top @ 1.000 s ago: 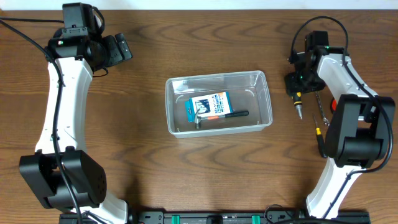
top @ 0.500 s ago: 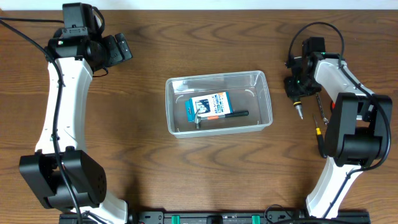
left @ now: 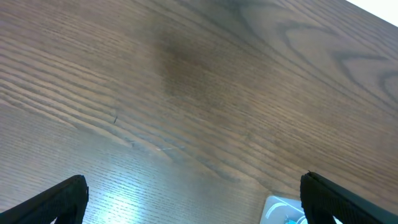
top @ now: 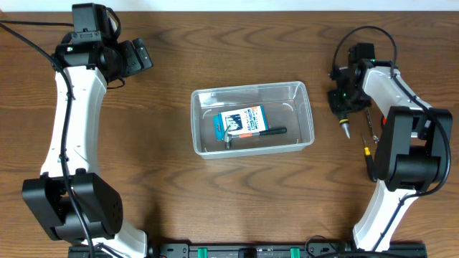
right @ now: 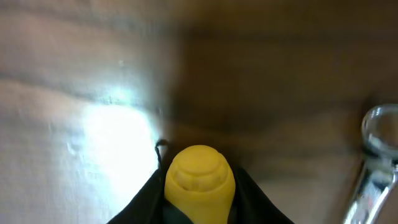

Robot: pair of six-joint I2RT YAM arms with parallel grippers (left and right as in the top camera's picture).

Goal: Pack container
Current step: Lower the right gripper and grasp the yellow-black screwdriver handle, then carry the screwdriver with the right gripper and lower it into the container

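Brown bench [top: 165, 179] holds the container [top: 247, 89] in the middle with a box [top: 242, 120] and tool [top: 271, 131] inside, while the right hand [top: 342, 100] at three o'clock grips a yellow screwdriver [right: 199, 177], more tools [top: 368, 136] wait, and the left hand [left: 196, 205] is open.

Dark brown wood-grain table [top: 165, 201] catches bright glare in patches.

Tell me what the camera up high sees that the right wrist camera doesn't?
Only the overhead view shows the clear container holding a blue-and-white box and a black-handled tool, plus both whole arms. Only the right wrist view shows, close up and end-on, the domed yellow cap of the screwdriver, hugged by black fingers. Both views show the wooden table and that screwdriver at the right gripper.
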